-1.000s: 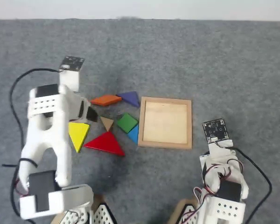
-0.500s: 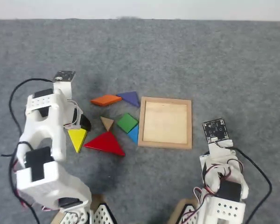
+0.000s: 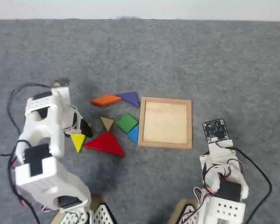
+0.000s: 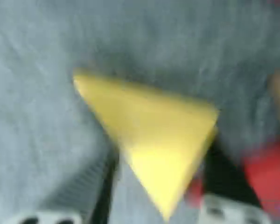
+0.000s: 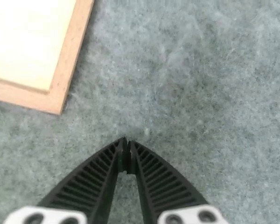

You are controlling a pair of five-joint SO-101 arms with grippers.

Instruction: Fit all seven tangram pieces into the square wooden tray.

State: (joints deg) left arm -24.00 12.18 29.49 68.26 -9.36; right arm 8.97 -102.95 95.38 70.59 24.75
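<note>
High view: at the left, the left gripper point(image 3: 82, 129) sits low over the yellow triangle point(image 3: 78, 141), jaws spread astride it, seemingly to grasp it. The red triangle point(image 3: 105, 143) lies just right; the wooden tray point(image 3: 165, 143) beyond holds nothing yet. Near right, the right gripper point(image 5: 126, 161) rests pinched shut and unladen, out of the way.

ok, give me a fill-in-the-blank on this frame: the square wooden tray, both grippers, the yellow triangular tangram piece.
The square wooden tray is ___ of tangram pieces.
The right gripper is ___, above bare grey carpet.
The left gripper is ___, with one finger on each side of the yellow triangular tangram piece.
Missing words: empty; shut; open.
</note>
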